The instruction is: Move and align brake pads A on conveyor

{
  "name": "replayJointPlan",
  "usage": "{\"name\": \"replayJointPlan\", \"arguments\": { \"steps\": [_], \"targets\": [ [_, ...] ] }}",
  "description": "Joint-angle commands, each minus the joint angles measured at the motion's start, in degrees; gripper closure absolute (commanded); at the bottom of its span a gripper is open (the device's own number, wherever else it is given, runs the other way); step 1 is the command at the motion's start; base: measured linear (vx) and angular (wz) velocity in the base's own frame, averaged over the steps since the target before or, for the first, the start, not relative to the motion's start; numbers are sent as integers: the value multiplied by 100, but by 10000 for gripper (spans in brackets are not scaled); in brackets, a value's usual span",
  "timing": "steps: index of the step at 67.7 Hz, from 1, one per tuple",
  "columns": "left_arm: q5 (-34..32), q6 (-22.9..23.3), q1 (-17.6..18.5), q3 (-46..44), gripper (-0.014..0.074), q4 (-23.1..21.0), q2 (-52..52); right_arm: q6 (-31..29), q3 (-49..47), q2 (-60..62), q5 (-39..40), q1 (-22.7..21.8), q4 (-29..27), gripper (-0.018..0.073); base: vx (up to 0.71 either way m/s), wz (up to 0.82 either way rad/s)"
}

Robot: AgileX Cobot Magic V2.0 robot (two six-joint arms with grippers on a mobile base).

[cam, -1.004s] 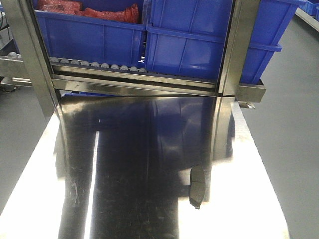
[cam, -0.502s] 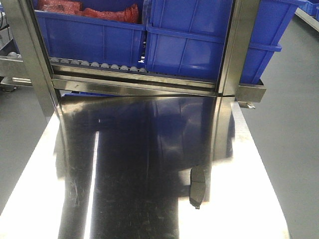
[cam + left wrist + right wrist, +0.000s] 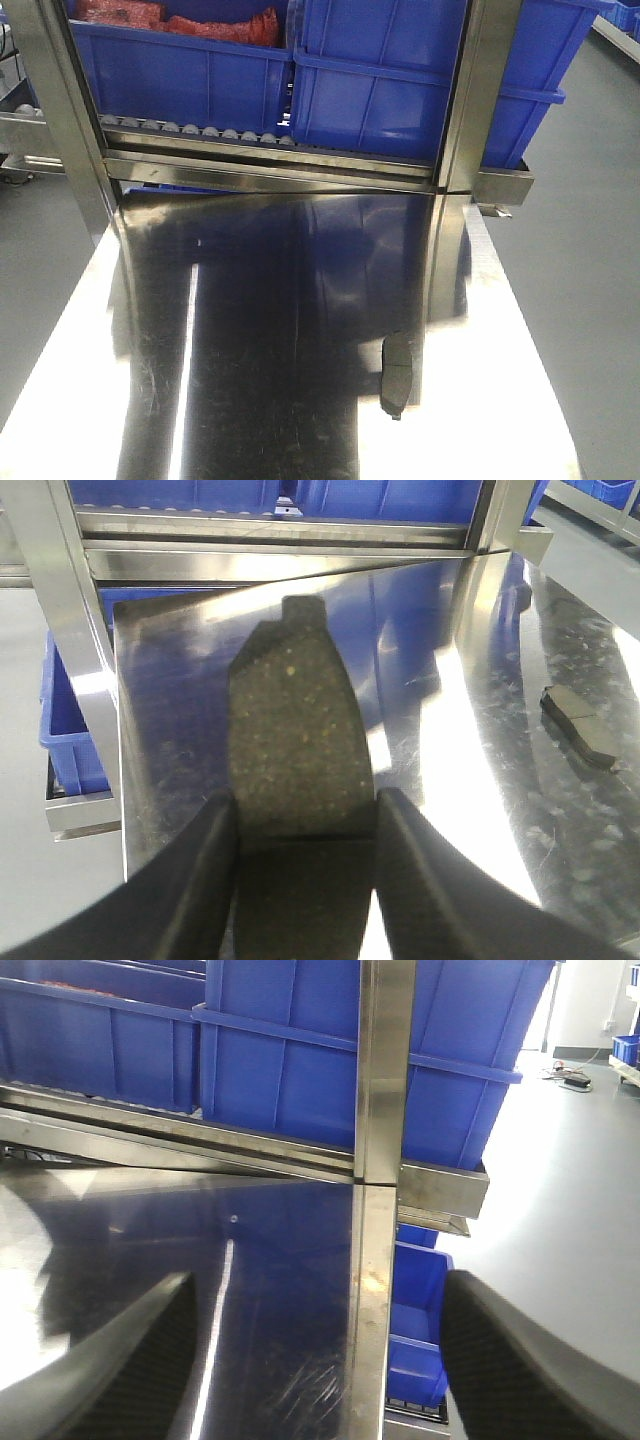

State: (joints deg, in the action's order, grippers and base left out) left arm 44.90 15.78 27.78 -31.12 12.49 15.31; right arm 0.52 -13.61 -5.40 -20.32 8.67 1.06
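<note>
In the left wrist view my left gripper [image 3: 305, 805] is shut on one of the brake pads A [image 3: 290, 720], a dark speckled oblong pad that points away from me above the steel table [image 3: 450, 700]. A second pad [image 3: 578, 725] lies flat on the table to the right, also seen as a pad [image 3: 397, 375] in the front view. My right gripper [image 3: 320, 1290] is open, with nothing between its fingers, over the table's right edge. Neither gripper shows in the front view. The conveyor is behind the table.
Blue bins [image 3: 400, 80] stand on the roller conveyor [image 3: 200, 132] behind the table, framed by steel posts [image 3: 475, 100]. One bin holds red items [image 3: 170, 18]. Another blue bin [image 3: 415, 1310] sits low beside the table's right edge, and grey floor [image 3: 580, 280] lies on both sides.
</note>
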Motion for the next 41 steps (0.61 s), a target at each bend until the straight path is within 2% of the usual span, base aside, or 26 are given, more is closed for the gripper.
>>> {"name": "replayJointPlan", "arguments": {
  "steps": [1,10,41],
  "targets": [
    [-483,-9,12,-164,603,93,67,-21,-155,-101,502,-2,-152,71,0,0],
    [-483,-9,12,-164,603,93,67,-52,-200,-520,500,-2,-161,71,0,0],
    [-483,-9,12,-164,603,93,67,-52,-1961,-3799,-1374,-2,-288,72,0,0]
  ]
}}
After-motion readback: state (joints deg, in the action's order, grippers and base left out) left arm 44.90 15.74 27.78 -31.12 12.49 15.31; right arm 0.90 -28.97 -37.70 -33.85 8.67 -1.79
